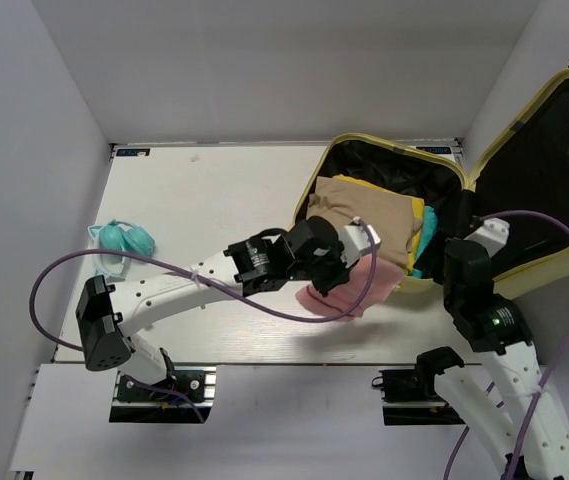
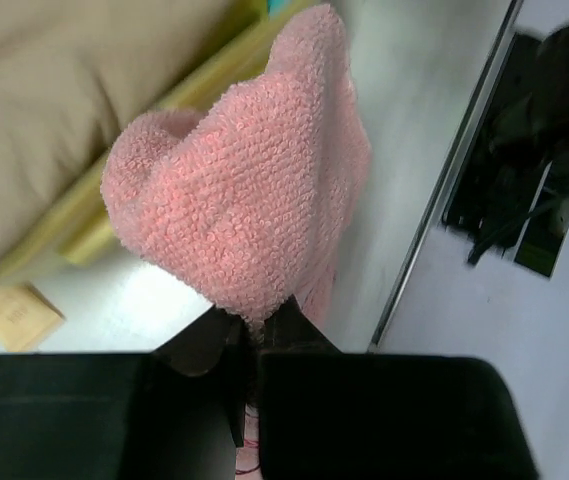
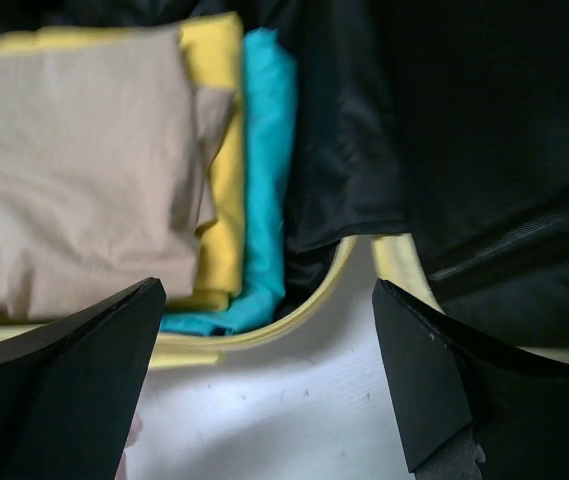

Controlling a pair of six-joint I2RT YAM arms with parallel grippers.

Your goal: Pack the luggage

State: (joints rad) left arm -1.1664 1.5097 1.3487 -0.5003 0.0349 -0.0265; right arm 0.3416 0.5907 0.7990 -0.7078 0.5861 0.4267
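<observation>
Just outside the near rim of the luggage (image 1: 544,170), the left gripper (image 2: 254,335) clamps a pink towel (image 2: 254,190). The luggage lies open on the table (image 1: 194,200). Over that same rim, the right gripper (image 3: 264,300) has its jaws wide apart.

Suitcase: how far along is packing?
Done: tan cloth, yellow cloth and blue cloth lie folded in the open suitcase. In hand: left end effector is shut on a pink towel, just outside the near rim. Right end effector is open, empty. Left: towel in, teal item on the table, probably closing.
</observation>
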